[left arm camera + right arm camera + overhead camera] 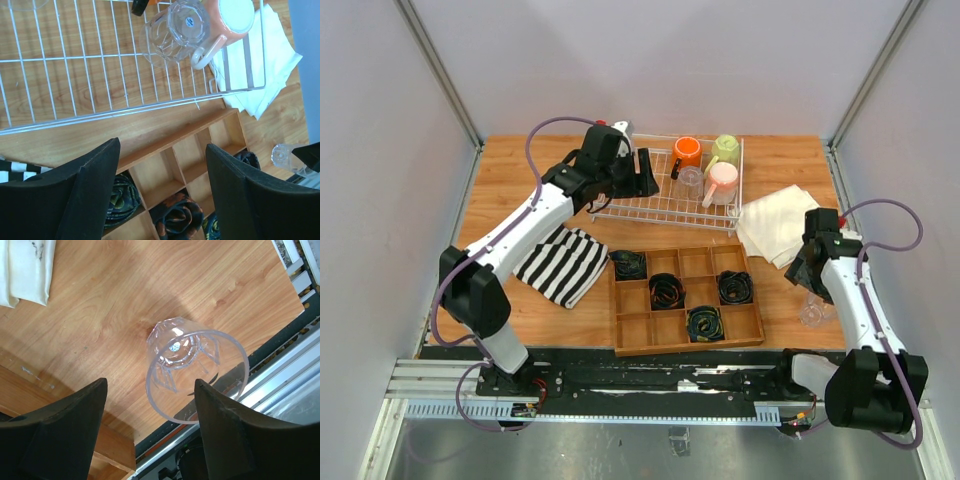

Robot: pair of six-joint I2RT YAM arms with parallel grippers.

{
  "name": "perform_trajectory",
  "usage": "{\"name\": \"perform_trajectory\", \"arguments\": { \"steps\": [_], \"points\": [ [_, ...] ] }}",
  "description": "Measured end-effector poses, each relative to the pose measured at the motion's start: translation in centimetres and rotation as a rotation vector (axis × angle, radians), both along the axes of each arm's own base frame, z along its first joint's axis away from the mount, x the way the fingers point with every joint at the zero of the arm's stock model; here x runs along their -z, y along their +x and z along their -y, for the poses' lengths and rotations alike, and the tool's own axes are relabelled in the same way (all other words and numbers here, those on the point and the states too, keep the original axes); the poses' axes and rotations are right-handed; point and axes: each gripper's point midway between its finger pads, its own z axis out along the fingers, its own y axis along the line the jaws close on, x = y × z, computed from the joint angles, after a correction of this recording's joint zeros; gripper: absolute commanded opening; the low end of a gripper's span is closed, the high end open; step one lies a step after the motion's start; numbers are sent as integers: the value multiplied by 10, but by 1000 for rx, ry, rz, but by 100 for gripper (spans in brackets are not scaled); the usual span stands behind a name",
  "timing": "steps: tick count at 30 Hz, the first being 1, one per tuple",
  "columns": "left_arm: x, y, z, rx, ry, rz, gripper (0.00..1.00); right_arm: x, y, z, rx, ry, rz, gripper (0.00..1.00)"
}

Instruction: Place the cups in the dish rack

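Note:
The white wire dish rack (640,207) stands at the back centre. In it are an orange mug (686,152), a pale green mug (725,149), a white-pink mug (722,183) and a clear tumbler (690,182). My left gripper (645,172) hovers over the rack's left part, open and empty. In the left wrist view (162,150) it looks over the rack (100,75), the tumbler (177,30) and the white-pink mug (235,15). Another clear tumbler (813,312) stands upright on the table at the right. My right gripper (150,385) is open above it, the tumbler (195,370) under its right finger.
A wooden compartment tray (633,330) with dark rolled cables sits front centre. A black-and-white striped cloth (563,262) lies left of it. A folded white cloth (778,225) lies right of the rack. The metal rail (650,385) runs along the near edge, close to the loose tumbler.

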Motion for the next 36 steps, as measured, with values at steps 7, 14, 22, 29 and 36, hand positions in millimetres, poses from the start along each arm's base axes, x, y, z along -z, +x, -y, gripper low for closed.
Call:
{"name": "perform_trajectory", "arguments": {
  "steps": [7,14,22,29,36],
  "points": [
    [1,3,-4,-22,15,8,74,12,8,-2,-15,19,-23,58],
    [1,5,-6,-34,21,13,74,21,12,-4,-18,38,-27,49],
    [-8,11,-3,-36,12,31,74,30,12,0,-5,44,-44,30],
    [-13,13,4,-12,-2,39,81,35,10,5,0,42,-59,1],
    [-12,13,12,41,-47,18,85,37,10,8,-9,37,-59,1]
  ]
}}
